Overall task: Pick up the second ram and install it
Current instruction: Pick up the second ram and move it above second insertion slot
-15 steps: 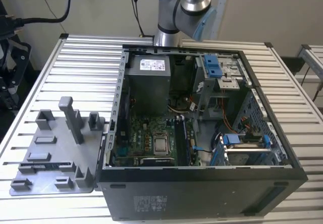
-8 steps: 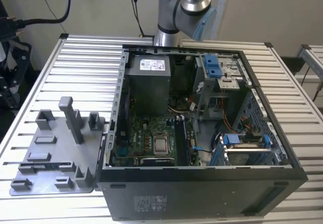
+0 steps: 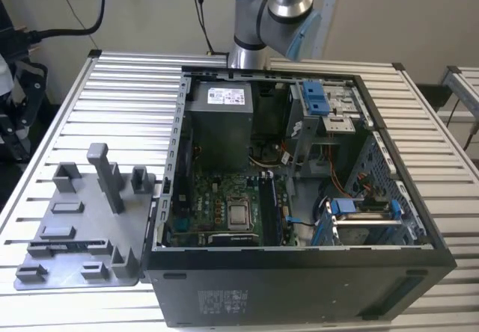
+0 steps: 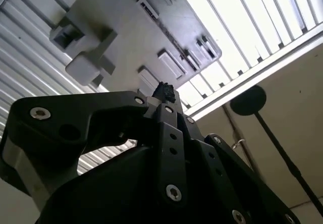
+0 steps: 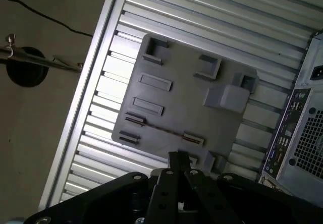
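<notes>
Fingers are pinched together with nothing in them, over the grey holder. The second ram looks like that thin dark strip, edge-on between two clips on the holder, near the fingertips but apart. Holder sits on the slatted table, just beside the open PC case, with bare slats around it.

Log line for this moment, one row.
gripper | fingers shut | over grey holder | second ram edge-on in holder, not gripped | PC case open
</notes>
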Robot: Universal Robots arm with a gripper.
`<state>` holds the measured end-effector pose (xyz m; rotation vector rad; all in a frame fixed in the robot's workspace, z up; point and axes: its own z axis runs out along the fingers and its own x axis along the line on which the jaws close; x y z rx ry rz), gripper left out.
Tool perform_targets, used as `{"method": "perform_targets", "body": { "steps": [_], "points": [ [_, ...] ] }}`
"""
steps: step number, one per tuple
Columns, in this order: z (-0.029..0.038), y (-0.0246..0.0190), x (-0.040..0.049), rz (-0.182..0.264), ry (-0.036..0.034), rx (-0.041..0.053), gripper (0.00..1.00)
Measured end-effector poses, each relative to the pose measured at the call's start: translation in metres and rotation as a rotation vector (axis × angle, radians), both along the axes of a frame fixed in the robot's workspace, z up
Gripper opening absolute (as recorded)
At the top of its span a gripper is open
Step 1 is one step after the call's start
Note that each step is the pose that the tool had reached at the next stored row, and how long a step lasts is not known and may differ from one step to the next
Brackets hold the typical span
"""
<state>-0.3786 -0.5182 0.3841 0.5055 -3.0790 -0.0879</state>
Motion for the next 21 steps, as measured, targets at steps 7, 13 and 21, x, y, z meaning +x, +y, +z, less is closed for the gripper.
{"method": "perform_targets", "body": {
  "steps": [7, 13, 21],
  "points": [
    [-0.002, 0.0, 0.0, 0.059, 0.0018, 0.0, 0.11],
    [-0.003, -0.0001, -0.0001, 0.123, 0.0017, 0.0, 0.11],
    [-0.003, 0.0, -0.0002, 0.26, 0.0018, -0.0002, 0.11]
  ]
}}
